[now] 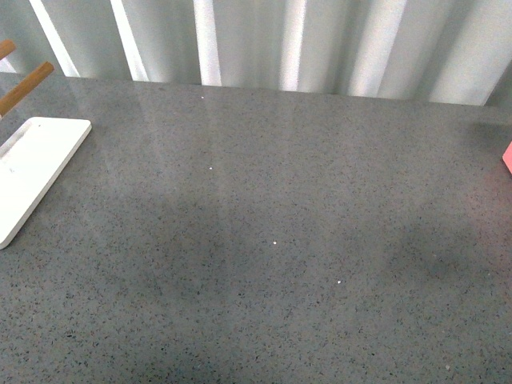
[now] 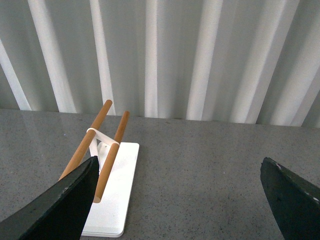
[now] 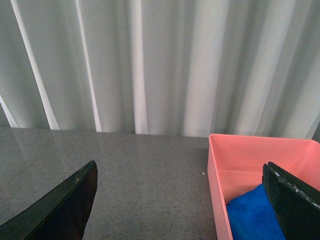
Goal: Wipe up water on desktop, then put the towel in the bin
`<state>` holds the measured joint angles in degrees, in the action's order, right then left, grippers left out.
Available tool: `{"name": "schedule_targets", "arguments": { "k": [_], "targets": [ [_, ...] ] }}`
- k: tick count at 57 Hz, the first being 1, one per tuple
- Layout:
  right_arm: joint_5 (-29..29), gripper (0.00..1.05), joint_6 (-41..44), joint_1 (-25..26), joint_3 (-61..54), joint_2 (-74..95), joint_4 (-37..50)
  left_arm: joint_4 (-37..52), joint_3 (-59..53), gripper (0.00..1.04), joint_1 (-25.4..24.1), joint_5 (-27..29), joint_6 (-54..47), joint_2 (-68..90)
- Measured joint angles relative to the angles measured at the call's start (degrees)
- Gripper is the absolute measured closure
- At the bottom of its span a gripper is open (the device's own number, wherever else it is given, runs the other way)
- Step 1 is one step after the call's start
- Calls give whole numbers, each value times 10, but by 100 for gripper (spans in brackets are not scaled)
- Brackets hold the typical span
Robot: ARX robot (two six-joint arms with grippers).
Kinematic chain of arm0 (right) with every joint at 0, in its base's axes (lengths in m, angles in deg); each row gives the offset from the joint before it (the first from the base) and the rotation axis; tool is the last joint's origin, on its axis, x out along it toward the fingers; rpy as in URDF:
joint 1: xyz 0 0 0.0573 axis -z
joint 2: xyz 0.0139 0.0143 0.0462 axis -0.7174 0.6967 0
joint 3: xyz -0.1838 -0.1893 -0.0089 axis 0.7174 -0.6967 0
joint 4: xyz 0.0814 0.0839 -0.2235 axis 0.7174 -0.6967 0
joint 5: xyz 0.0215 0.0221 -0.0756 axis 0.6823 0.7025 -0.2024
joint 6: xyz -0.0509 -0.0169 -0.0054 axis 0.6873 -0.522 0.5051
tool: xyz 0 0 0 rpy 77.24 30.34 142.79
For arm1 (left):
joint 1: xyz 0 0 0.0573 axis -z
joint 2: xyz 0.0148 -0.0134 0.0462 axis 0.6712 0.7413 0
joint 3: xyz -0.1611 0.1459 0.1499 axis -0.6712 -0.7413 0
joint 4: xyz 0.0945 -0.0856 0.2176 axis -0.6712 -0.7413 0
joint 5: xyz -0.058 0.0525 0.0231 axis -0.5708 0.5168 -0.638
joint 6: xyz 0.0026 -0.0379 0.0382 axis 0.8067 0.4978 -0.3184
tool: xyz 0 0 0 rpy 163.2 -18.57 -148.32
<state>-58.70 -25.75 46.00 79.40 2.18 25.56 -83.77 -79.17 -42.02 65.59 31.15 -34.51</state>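
1. Towel (image 3: 252, 212) lies inside the pink bin (image 3: 218, 165), lower right of my right wrist view.
2. I see the desktop (image 1: 272, 240) bare, white tray (image 1: 36, 164) at left.
3. Both my grippers, left gripper (image 2: 177, 200) and right gripper (image 3: 180, 205), are spread wide, holding nothing.

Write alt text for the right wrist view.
A bright blue towel lies inside a pink bin standing on the speckled dark-grey desktop. The right gripper is open and empty, its two dark fingers framing the view, with pale pleated curtains behind the desk.
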Motion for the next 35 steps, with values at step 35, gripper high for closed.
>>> {"name": "schedule_targets", "arguments": {
  "k": [35],
  "targets": [
    [0,7,0,0,0,0,0,0,0,7,0,0,0,0]
  ]
}}
